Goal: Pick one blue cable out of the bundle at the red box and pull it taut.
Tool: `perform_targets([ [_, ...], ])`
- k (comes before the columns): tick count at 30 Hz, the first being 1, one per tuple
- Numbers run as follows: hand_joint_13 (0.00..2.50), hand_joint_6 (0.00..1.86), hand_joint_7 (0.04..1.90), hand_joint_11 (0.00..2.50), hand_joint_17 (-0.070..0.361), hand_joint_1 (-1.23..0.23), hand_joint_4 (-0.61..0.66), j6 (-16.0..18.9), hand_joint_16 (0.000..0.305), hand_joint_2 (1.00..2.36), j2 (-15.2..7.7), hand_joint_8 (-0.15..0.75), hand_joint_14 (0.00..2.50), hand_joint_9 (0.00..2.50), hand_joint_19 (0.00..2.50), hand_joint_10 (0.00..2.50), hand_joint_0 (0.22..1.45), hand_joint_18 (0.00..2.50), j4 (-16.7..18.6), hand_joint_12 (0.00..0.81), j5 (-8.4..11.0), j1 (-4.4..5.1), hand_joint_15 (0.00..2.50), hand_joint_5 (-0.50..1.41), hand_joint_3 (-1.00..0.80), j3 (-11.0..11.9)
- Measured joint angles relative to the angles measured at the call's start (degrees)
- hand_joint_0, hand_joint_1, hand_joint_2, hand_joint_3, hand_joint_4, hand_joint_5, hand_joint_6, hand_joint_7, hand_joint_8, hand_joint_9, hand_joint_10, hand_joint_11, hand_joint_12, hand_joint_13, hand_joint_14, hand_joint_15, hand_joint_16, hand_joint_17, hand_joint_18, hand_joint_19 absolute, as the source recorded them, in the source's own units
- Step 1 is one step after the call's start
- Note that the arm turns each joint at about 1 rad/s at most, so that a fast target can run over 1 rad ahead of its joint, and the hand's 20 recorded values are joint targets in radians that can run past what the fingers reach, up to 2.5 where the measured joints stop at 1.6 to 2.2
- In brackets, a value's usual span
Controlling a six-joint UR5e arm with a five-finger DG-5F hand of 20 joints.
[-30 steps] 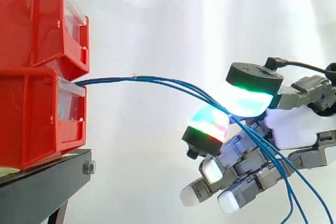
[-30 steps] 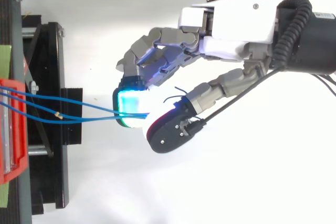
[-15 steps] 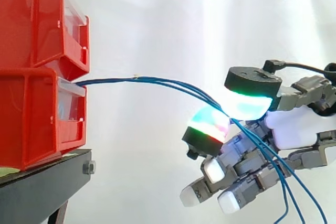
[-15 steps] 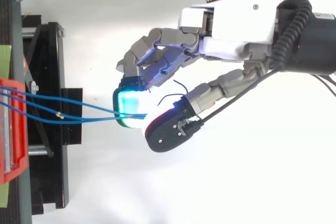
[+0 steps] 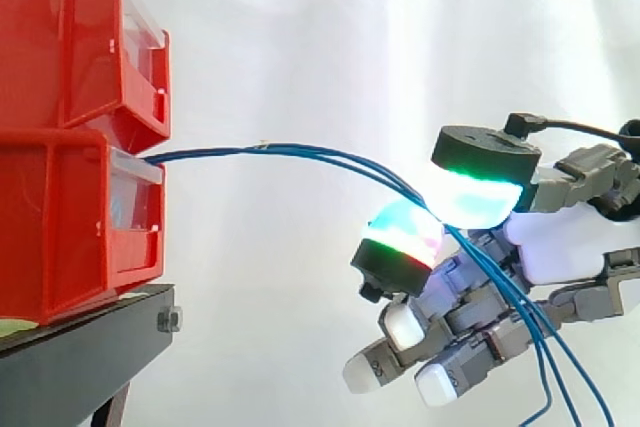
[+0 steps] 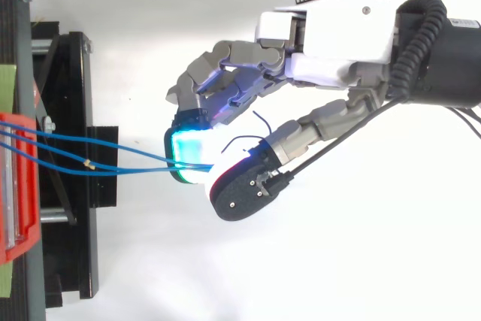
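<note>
Blue thin cables (image 5: 300, 152) are pinched between the glowing pads (image 5: 470, 197) of my grey-and-white robot hand (image 5: 560, 247); I can't tell if just one is caught. They arc slack back to the lower red plastic box (image 5: 70, 217), so I judge the grasp made, the taut pull not yet done.

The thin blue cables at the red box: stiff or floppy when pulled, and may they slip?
Probably floppy: the thin blue cables arc from the lower red plastic bin and dangle loose below the hand. Probably light: a pinch between two glowing pads carries them. Being thin and smooth-looking, they may slip.
</note>
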Motion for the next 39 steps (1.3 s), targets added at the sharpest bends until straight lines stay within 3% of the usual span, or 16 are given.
perform_targets([
  [6, 0.27, 0.92, 1.20, 0.55, 0.105, -0.80, -0.14, 0.00, 0.047, 1.01, 0.01, 0.258, 0.00, 0.64, 0.32, 0.01, 0.88, 0.35, -0.02, 0.335, 0.00, -0.04, 0.09, -0.23, -0.43, 0.01],
  [13, 0.22, 0.90, 1.00, 0.49, 0.101, -0.83, -0.11, 0.00, 0.045, 1.01, 0.01, 0.220, 0.00, 0.53, 0.32, 0.01, 0.91, 0.31, 0.11, 0.323, -0.05, -0.10, 0.08, -0.23, -0.41, 0.02],
  [18, 0.16, 0.88, 0.95, 0.42, 0.101, -0.91, -0.12, 0.00, 0.045, 1.00, 0.01, 0.192, 0.00, 0.38, 0.21, 0.01, 0.86, 0.33, 0.14, 0.322, -0.04, -0.12, 0.04, -0.26, -0.50, 0.03],
  [27, 0.13, 0.86, 0.90, 0.39, 0.103, -1.00, -0.09, 0.00, 0.046, 1.00, 0.00, 0.192, 0.00, 0.30, 0.13, 0.01, 0.71, 0.35, 0.01, 0.328, 0.03, -0.16, 0.02, -0.27, -0.50, 0.42],
  [34, 0.14, 0.86, 0.88, 0.43, 0.105, -0.96, -0.02, -0.01, 0.047, 1.00, -0.01, 0.221, 0.00, 0.37, 0.18, 0.01, 0.61, 0.35, 0.03, 0.334, 0.04, -0.17, 0.02, -0.26, -0.50, 0.45],
  [39, 0.20, 0.86, 0.90, 0.46, 0.111, -0.86, 0.03, -0.07, 0.049, 1.00, -0.01, 0.256, 0.00, 0.48, 0.22, 0.01, 0.56, 0.39, 0.14, 0.351, 0.04, -0.17, 0.03, -0.24, -0.50, 0.45],
])
